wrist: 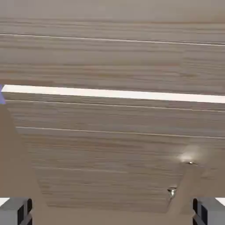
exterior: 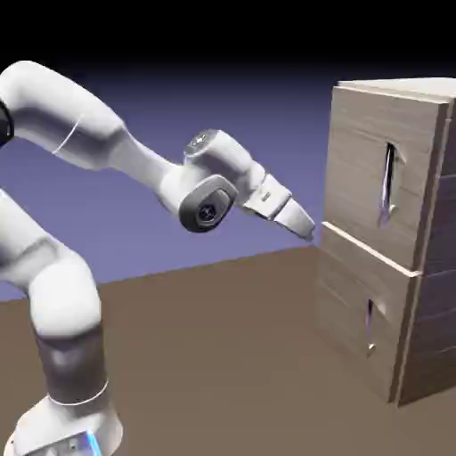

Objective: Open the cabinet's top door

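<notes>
Our end effector (exterior: 307, 229) spread wide, holds nothing, sits apart from cabinet (exterior: 352, 312). Top door (exterior: 361, 169) shut, at end effector's 2 o'clock; handle (exterior: 388, 183) higher. We risk grabbing lower door (exterior: 343, 298) handle (wrist: 172, 191), since hand view faces it.

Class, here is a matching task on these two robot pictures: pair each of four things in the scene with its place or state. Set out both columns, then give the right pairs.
Things
1. gripper
2. top door
3. long handle
4. lower door

Places or states
A. shut, below the pale seam, with a short handle
B. open, in the air, just short of the cabinet front
C. shut, the upper panel of the cabinet
D. upright and silver, on the upper panel

Pairs: 1-B, 2-C, 3-D, 4-A
</notes>
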You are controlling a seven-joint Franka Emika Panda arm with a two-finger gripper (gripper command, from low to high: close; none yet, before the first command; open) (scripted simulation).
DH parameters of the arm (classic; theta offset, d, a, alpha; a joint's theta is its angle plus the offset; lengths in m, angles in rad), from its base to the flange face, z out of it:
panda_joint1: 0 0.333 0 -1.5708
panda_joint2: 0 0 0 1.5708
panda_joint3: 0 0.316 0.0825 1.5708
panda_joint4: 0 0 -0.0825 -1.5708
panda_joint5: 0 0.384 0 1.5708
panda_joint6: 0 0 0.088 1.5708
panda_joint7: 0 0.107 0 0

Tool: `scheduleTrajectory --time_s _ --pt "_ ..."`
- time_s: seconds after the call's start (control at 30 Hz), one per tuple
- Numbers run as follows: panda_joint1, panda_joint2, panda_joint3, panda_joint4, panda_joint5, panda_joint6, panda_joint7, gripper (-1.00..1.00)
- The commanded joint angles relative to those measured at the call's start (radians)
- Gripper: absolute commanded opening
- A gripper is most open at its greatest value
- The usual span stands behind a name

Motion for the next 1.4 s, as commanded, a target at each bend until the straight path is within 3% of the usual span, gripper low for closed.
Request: scheduleTrajectory --time_s 0.0,1.37 --pt "0.017 -0.007 -0.018 0.008 -0.044 -0.003 -0.017 1.00" --pt "0.693 -0.297 -0.762 0.325 -1.827 -0.112 -0.722 1.00"
